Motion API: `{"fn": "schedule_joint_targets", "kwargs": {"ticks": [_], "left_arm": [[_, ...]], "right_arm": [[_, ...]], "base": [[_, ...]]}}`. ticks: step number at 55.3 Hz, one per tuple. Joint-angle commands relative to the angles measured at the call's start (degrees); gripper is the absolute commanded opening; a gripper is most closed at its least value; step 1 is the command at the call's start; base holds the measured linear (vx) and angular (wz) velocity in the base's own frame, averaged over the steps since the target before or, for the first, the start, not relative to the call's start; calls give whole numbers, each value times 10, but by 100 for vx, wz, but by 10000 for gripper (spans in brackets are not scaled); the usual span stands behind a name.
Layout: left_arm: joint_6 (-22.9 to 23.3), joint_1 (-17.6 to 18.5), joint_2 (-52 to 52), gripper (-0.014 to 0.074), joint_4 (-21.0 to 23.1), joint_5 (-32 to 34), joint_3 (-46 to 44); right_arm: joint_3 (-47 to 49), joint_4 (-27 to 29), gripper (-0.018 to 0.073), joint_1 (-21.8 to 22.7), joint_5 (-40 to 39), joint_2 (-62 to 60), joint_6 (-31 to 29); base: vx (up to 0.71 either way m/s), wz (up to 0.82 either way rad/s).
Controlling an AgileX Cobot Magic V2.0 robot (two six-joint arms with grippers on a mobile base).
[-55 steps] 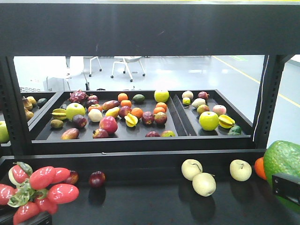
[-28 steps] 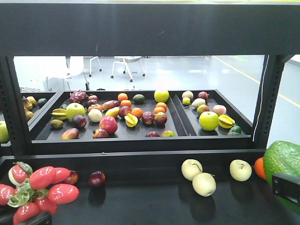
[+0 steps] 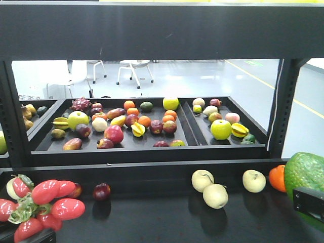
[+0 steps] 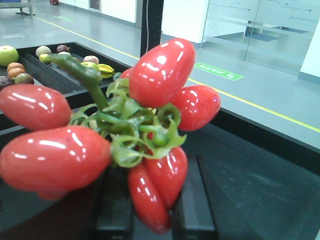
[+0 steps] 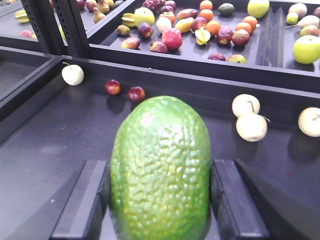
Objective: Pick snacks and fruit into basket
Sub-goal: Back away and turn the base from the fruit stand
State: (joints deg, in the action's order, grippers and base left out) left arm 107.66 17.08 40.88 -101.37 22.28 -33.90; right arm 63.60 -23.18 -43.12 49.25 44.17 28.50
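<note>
your left gripper (image 4: 152,212) is closed narrow on the cluster of glossy red oblong fruits (image 4: 150,125), with its dark fingers (image 4: 192,210) flanking the lowest fruits and the green leaves bunched at the middle. in the front view the cluster sits at the lower left, above the dark shelf (image 3: 152,217). your right gripper (image 5: 160,200) holds the bumpy green avocado (image 5: 160,165) upright between both fingers, at the far right of the shelf. three pale apples (image 3: 215,196) and an orange (image 3: 277,178) lie on the shelf nearby, and a small dark red fruit (image 3: 101,191) lies further left.
</note>
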Motion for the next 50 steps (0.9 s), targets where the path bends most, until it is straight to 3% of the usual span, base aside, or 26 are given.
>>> {"fn": "schedule_joint_targets", "kwargs": {"ticks": [1, 50], "left_arm": [[0, 1, -1, 0, -11, -11, -16], [0, 1, -1, 0, -11, -11, -16]], "right_arm": [[17, -20, -7, 1, -45, -2, -7], [17, -20, -7, 1, -45, -2, -7]], "base": [[-9, -8], [-21, 1]]}}
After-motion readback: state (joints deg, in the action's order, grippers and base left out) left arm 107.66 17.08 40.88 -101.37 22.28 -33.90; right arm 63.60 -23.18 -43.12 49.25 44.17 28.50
